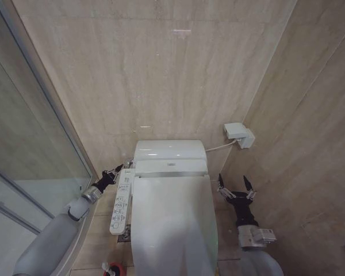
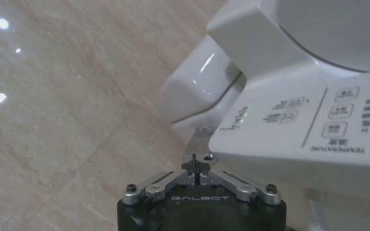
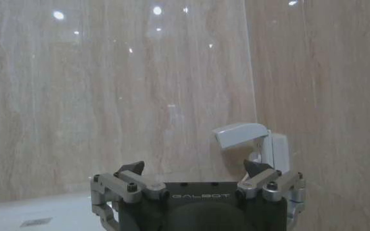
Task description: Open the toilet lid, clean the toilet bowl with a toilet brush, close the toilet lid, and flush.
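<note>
With the glossy white plastic toilet lid (image 1: 171, 224) down, only flushing looks left: the left gripper (image 1: 125, 167), fingers pinched together, reaches a small metal lever (image 2: 199, 140) just ahead of it, while the right gripper (image 1: 236, 190) hangs spread apart beside the lid.

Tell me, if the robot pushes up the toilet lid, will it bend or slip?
The toilet lid looks like glossy, hard plastic, so it probably stays stiff. Its shiny dome could be slippery for fingers. It seems hinged at the back, so it likely swings up rather than sliding.
</note>
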`<state>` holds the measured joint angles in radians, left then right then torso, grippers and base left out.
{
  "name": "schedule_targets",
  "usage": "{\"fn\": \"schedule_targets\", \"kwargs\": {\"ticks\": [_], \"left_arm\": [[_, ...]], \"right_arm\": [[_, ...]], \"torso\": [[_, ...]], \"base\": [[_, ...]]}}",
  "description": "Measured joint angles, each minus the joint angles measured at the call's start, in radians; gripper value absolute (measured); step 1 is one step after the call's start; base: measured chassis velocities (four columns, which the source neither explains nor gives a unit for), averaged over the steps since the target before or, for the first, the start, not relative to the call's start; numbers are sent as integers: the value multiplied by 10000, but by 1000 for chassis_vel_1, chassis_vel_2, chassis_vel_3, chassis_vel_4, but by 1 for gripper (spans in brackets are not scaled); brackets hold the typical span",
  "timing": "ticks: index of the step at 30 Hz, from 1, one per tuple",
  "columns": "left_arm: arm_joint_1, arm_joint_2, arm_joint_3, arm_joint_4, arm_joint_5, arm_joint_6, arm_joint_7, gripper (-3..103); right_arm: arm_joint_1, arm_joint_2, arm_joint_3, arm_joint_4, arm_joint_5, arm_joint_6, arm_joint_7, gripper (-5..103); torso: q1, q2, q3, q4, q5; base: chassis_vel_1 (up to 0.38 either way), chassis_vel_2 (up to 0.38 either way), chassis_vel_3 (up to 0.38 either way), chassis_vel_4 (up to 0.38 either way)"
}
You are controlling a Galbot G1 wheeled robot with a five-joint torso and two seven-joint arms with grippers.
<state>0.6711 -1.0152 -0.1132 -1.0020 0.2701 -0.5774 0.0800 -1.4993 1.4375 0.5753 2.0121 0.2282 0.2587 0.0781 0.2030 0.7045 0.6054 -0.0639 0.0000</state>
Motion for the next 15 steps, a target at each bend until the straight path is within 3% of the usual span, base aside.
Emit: {"fn": "schedule_targets", "kwargs": {"ticks": [10,15], "left_arm": [[-87,-209,1,294,94,-117,16,0],[131,-107,-155,124,113,123,-129,0]], "right_arm": [[0,0,0,0,0,0,0,100],[0,0,0,0,0,0,0,100]], "torso": [[0,0,0,0,0],[0,0,0,-6,-2]], "base": [[0,0,0,0],[0,0,0,0]]}}
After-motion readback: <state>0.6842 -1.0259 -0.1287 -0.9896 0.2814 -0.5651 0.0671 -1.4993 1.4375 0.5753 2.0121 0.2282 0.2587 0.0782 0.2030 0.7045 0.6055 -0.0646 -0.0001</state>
